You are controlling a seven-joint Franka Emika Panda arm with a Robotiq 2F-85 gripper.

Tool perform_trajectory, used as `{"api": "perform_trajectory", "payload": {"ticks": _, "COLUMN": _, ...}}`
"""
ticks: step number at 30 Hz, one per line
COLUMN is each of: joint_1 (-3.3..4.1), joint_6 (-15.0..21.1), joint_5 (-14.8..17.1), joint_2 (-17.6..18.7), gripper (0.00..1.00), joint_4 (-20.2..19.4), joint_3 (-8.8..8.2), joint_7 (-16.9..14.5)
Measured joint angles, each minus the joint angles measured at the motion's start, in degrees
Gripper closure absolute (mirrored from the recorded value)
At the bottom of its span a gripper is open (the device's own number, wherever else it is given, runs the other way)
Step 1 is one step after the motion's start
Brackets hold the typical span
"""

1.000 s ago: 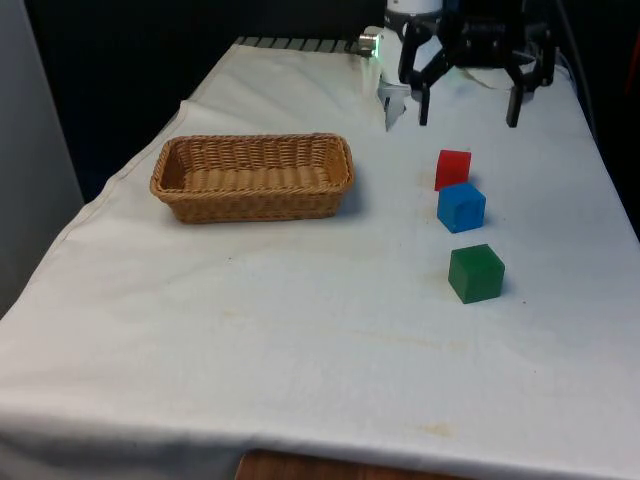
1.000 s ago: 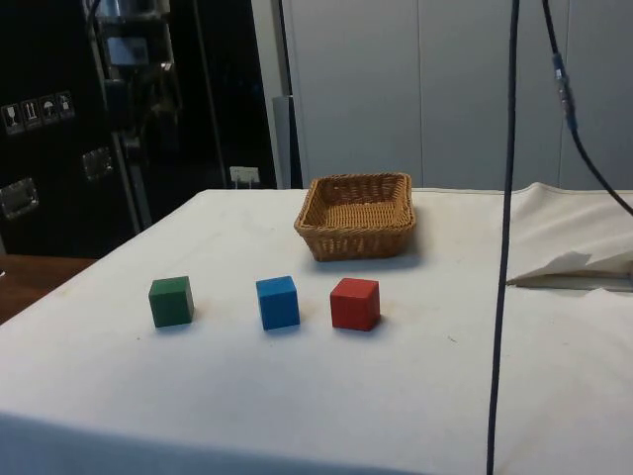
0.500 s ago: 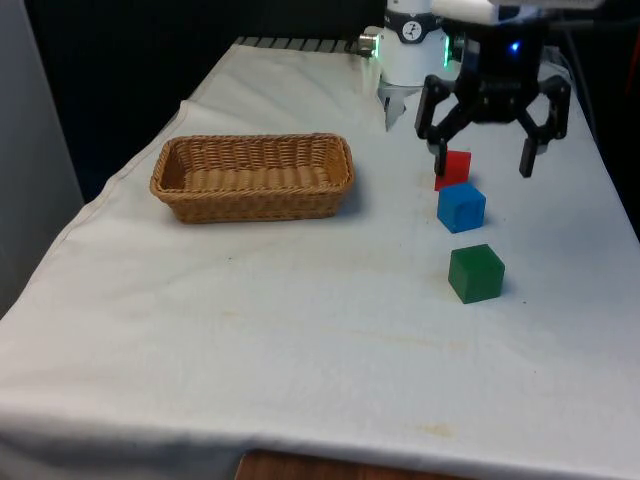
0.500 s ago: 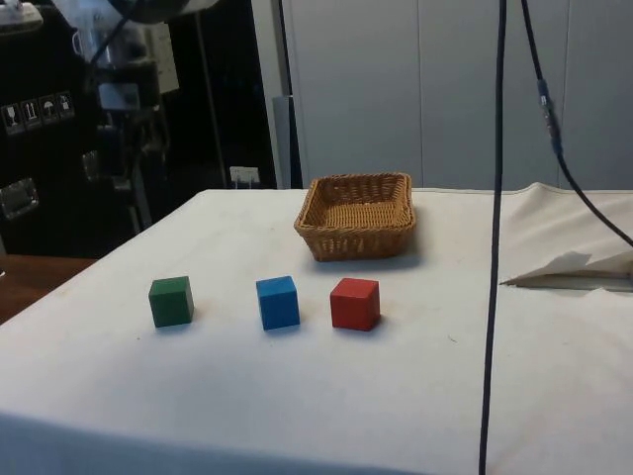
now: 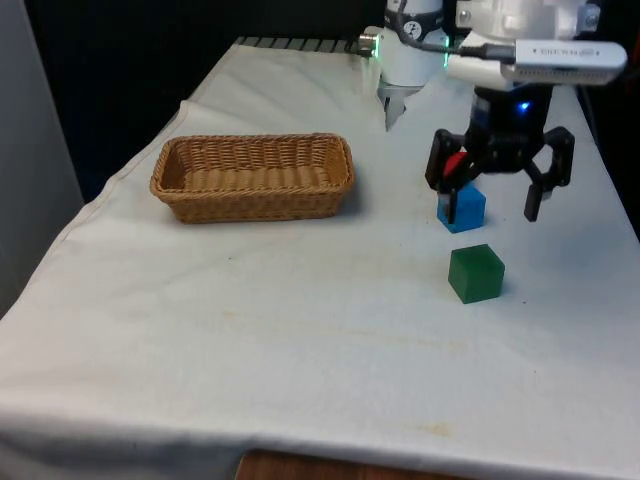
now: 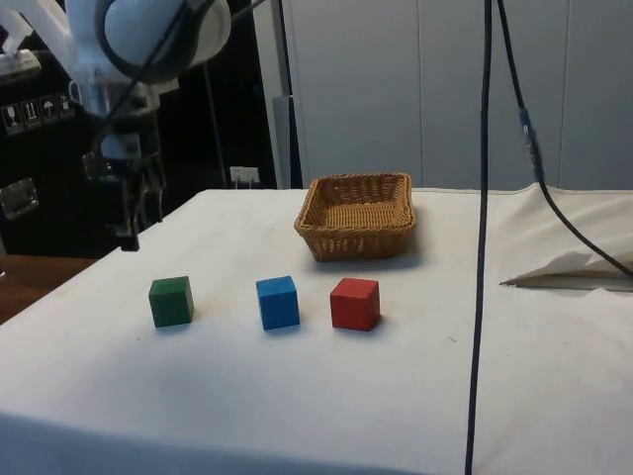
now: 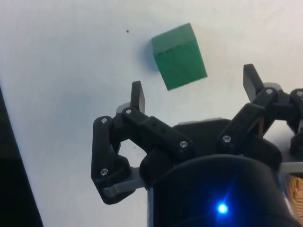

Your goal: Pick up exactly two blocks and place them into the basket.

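Note:
Three blocks stand in a row on the white cloth: a green block [image 5: 475, 272] [image 6: 171, 301], a blue block [image 5: 467, 208] [image 6: 278, 302] and a red block [image 5: 457, 163] [image 6: 355, 303]. My gripper [image 5: 490, 205] [image 6: 131, 223] hangs open and empty above the cloth, by the blue and green blocks. One finger covers part of the blue block and most of the red one in the front view. The wrist view has the green block [image 7: 180, 56] just beyond the spread fingertips of the gripper [image 7: 194, 87]. The wicker basket [image 5: 250, 205] [image 6: 356, 237] sits empty on the front view's left.
The blocks lie near the table's edge on the front view's right. A black cable [image 6: 479, 257] hangs down in the side view. A raised fold of cloth [image 6: 574, 265] lies beyond it.
The gripper has come down from the table's far end towards the blocks, staying open. It now hides most of the red block in the front view. The blocks and basket have not moved.

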Motion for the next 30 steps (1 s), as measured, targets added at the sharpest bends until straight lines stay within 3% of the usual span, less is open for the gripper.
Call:
{"api": "perform_trajectory", "payload": {"ticks": 12, "joint_1": -0.06, "joint_6": 4.81, "joint_5": 0.34, "joint_2": 4.13, "gripper": 0.0, "joint_4": -0.69, "joint_3": 0.92, "joint_7": -2.12}}
{"api": "perform_trajectory", "payload": {"ticks": 22, "joint_1": -0.06, "joint_6": 9.17, "joint_5": 2.35, "joint_2": 5.04, "gripper": 0.0, "joint_4": -3.95, "joint_3": 1.15, "joint_7": -5.79}}
{"api": "perform_trajectory", "payload": {"ticks": 30, "joint_1": -0.06, "joint_6": 9.91, "joint_5": 2.41, "joint_2": 5.27, "gripper": 0.0, "joint_4": -4.01, "joint_3": 1.15, "joint_7": -6.02}}
